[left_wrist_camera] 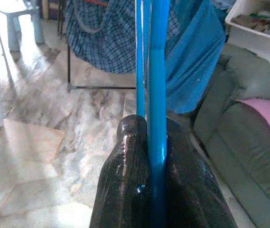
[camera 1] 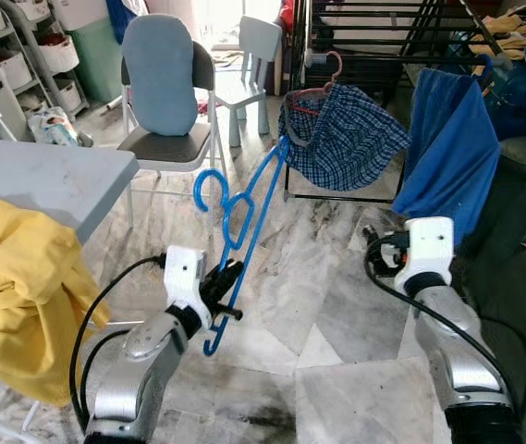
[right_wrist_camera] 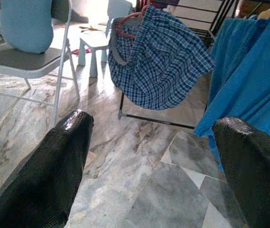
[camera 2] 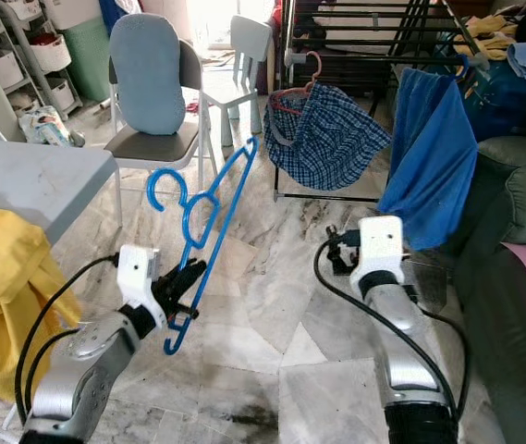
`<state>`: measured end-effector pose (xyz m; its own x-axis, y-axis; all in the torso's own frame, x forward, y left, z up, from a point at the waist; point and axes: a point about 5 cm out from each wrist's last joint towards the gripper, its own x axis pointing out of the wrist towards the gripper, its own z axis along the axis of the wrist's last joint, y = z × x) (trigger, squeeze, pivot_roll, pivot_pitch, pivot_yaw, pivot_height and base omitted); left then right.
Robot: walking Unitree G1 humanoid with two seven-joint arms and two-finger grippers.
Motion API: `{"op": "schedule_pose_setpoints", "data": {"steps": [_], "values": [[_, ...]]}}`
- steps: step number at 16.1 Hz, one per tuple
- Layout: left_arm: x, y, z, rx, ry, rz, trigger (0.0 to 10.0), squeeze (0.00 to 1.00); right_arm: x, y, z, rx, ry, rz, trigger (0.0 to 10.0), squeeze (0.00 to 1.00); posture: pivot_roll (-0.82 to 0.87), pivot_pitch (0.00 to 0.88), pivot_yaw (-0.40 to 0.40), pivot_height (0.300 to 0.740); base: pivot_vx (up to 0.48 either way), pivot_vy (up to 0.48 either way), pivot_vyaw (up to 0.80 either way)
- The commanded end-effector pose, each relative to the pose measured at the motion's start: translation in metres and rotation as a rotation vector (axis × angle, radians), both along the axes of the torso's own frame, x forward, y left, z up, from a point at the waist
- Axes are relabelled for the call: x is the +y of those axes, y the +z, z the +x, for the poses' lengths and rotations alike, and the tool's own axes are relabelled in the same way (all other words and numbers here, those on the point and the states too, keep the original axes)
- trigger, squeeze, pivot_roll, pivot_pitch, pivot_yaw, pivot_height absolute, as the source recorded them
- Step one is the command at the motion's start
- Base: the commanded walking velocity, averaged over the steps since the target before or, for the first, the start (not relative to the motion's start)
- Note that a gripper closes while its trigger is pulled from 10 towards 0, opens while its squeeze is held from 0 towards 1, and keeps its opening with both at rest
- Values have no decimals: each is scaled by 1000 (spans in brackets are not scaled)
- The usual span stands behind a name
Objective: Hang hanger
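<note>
Blue hanger [camera 1: 244,215] slants up above the marble floor [camera 1: 327,314], pinched tight at its lower end by the left gripper [camera 1: 226,277]; right gripper [right_wrist_camera: 149,161] hangs wide apart, apparently empty, facing the drying rack [camera 1: 383,37].

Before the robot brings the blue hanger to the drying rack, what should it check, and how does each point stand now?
1. Left claw shut firmly on the blue hanger: ok; in the left wrist view the fingers clamp its bar.
2. Hanger hook free, not caught on anything: ok, it stands in open air above the floor.
3. Right claw open and free to help: ok.
4. Free space on the drying rack rail: cannot tell; a checked garment and a blue cloth already hang there.
5. Path over the floor to the rack: ok, though the grey chair stands close on the left.
</note>
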<state>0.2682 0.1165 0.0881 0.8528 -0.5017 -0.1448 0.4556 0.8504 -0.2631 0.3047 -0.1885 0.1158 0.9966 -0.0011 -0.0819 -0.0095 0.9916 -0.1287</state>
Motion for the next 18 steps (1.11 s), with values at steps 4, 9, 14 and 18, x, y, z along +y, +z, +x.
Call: {"op": "schedule_pose_setpoints", "data": {"steps": [4, 9, 14, 18], "values": [[-1, -2, -7, 12, -49, 7, 10000, 0, 2, 1, -2, -17, -21, 40, 10000, 0, -109, 0, 31, 740, 0, 0, 0], [-10, 3, -2, -7, -97, -32, 10000, 0, 1, 0, -6, -23, -29, 32, 10000, 0, -145, 0, 48, 740, 0, 0, -784], [-16, 2, -3, -7, -132, -43, 10000, 0, -1, 2, -6, -29, -39, 28, 10000, 0, -154, 0, 55, 740, 330, 0, -798], [-16, 3, -2, -10, -132, -44, 10000, 0, 1, 1, -7, -27, -31, 32, 10000, 0, -152, 0, 49, 740, 341, 0, -781]]}}
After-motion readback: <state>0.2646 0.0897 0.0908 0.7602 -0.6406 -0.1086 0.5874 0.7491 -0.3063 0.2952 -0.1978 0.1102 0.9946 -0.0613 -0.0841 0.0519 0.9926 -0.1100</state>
